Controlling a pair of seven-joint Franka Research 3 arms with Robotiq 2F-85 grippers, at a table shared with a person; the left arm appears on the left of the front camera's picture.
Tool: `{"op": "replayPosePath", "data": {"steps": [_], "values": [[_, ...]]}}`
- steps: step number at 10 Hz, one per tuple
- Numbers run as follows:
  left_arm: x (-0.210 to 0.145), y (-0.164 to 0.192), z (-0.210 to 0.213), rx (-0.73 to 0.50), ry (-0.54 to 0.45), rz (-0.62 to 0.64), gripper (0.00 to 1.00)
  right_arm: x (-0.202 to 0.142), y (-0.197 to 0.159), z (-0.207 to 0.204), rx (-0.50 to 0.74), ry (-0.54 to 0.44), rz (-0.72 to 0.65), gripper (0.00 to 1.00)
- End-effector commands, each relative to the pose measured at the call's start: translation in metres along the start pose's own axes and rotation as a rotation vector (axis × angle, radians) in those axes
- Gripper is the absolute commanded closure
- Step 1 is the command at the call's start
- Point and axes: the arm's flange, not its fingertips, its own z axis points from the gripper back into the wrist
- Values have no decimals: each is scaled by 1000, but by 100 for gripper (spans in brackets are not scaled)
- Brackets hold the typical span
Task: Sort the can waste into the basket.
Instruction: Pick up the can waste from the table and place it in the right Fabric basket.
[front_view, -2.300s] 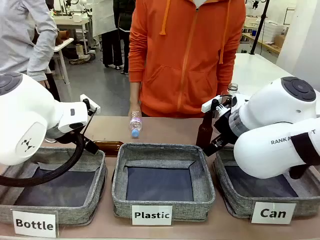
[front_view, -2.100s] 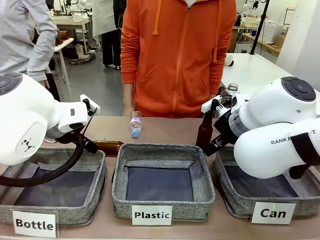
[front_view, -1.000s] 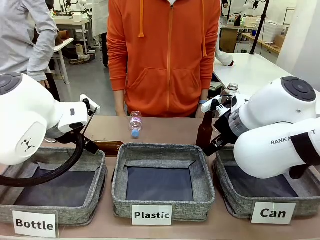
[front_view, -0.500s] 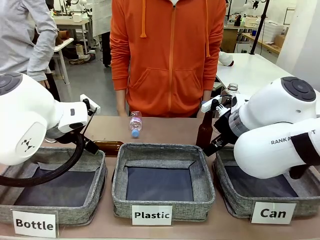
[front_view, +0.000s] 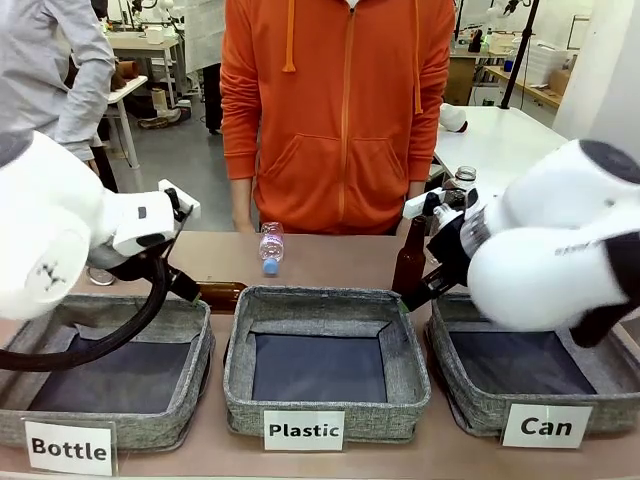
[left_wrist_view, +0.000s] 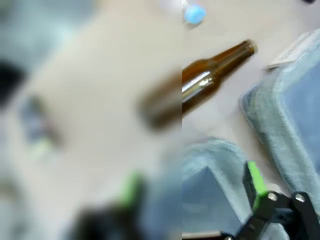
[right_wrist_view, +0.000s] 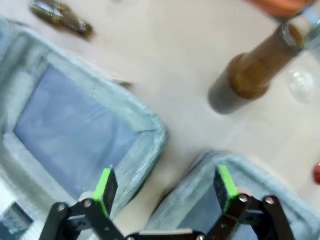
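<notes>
Since its two green pads stand wide apart with nothing between them, the right gripper (right_wrist_view: 164, 172) is empty, and it hangs above the gap between the far corners of the Plastic basket (right_wrist_view: 145, 125) and the Can basket (right_wrist_view: 210, 162). I judge it is held open and high so that it can pass over the soft basket walls toward a can. The dark lining of the Can basket is bare where it can be seen. A red object (right_wrist_view: 316, 172) at the far right beyond that basket's rim may be the red can, but too little of it shows to tell. The upright brown glass bottle (right_wrist_view: 255, 75) stands just beyond the gap and is the tall thing to avoid. The left gripper (left_wrist_view: 192, 172), much smeared, seems open and empty too, over the far rim of the Bottle basket (front_view: 150, 428), with the lying brown glass bottle (left_wrist_view: 210, 80) just beyond. Bare table (front_view: 330, 265) remains between the two brown bottles, apart from a clear plastic bottle (front_view: 270, 246), and the person (front_view: 340, 110) stands close at the far edge.
</notes>
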Motion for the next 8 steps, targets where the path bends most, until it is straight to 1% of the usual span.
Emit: {"op": "replayPosePath", "data": {"steps": [1,2,3,4,5,6,7,8], "values": [[-14,6,79,-177,37,140,0,-16,-36,87,144,-6,-222,0],[-36,18,117,-331,-21,163,0,-34,-50,121,241,-51,-265,0],[-55,33,138,-540,-64,137,0,-52,-65,145,311,-86,-301,0],[-78,57,157,-668,-136,134,0,-74,-89,166,356,-152,-390,0],[-100,89,167,-743,-198,214,0,-101,-116,181,429,-218,-480,0],[-127,123,176,-775,-288,327,0,-126,-142,189,469,-292,-584,0],[-155,154,180,-801,-384,466,0,-155,-168,197,489,-370,-684,0],[-182,169,182,-794,-470,582,0,-177,-187,203,507,-441,-765,0]]}}
